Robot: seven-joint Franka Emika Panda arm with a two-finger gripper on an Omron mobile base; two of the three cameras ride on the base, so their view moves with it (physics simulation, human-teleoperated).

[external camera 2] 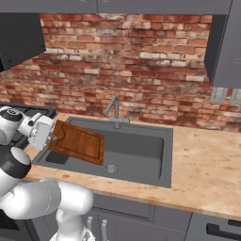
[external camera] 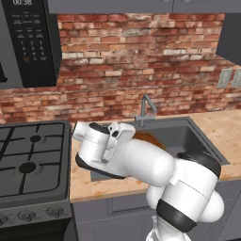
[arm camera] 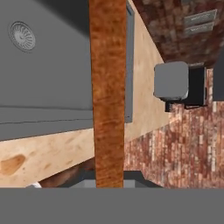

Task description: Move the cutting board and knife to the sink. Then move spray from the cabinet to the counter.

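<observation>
My gripper [external camera 2: 55, 137] is shut on the left end of the cutting board [external camera 2: 79, 142], a reddish-brown wooden board with a groove round its edge. The board hangs tilted over the left part of the sink [external camera 2: 136, 153], a dark grey basin with a silver faucet [external camera 2: 114, 112] behind it. In the left base view a sliver of the cutting board [external camera: 149, 139] shows past my arm, above the sink [external camera: 188, 136]. The hand view looks along the cutting board [arm camera: 107, 87], edge-on, with the sink [arm camera: 43, 74] and its drain below. The knife and the spray are out of view.
The beige counter [external camera 2: 207, 164] runs right of the basin and along its front. A black gas stove [external camera: 33, 160] stands to the left, with a microwave [external camera: 28, 42] above it. A dark wall cabinet [external camera 2: 226, 47] hangs at the upper right. Brick wall behind.
</observation>
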